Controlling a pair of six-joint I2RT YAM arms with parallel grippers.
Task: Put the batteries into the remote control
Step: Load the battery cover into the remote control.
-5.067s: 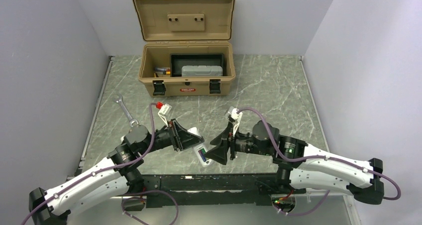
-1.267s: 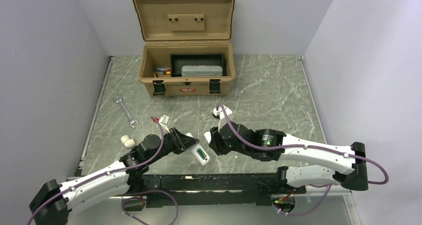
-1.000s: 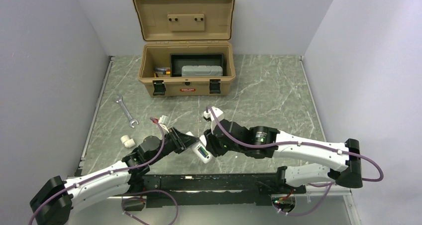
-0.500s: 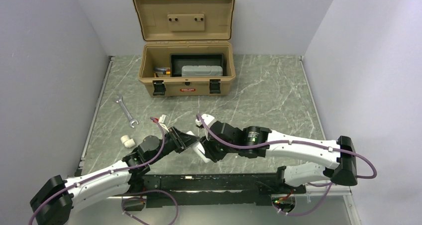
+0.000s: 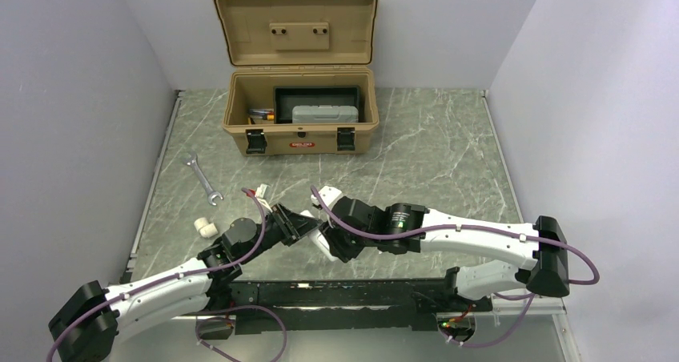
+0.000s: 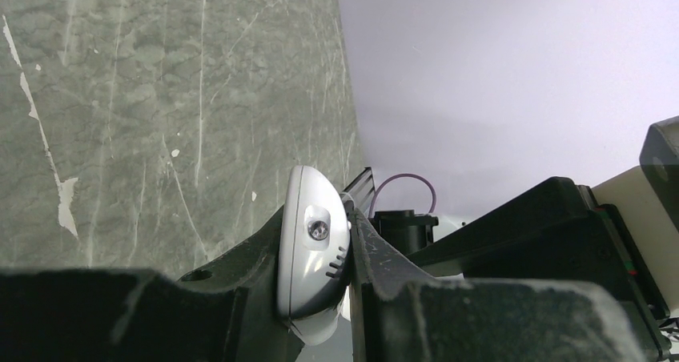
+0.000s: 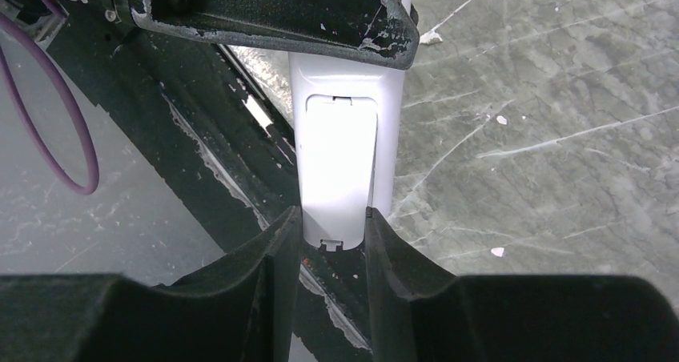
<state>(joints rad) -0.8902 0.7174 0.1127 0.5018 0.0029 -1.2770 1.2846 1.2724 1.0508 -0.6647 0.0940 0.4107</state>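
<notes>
Remote runs lengthwise from right gripper at bottom of right wrist view up to left gripper; we see the left clamped snug on its end, the right at the cover's end, cover partly off.

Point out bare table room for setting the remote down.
Widest bare marble: the table's right half, from toolbox to right wall, beyond the right arm. Smaller strip runs along the toolbox front. Crowded: near centre, where left end effector and right end effector are at the remote control; wrench lies left.
</notes>
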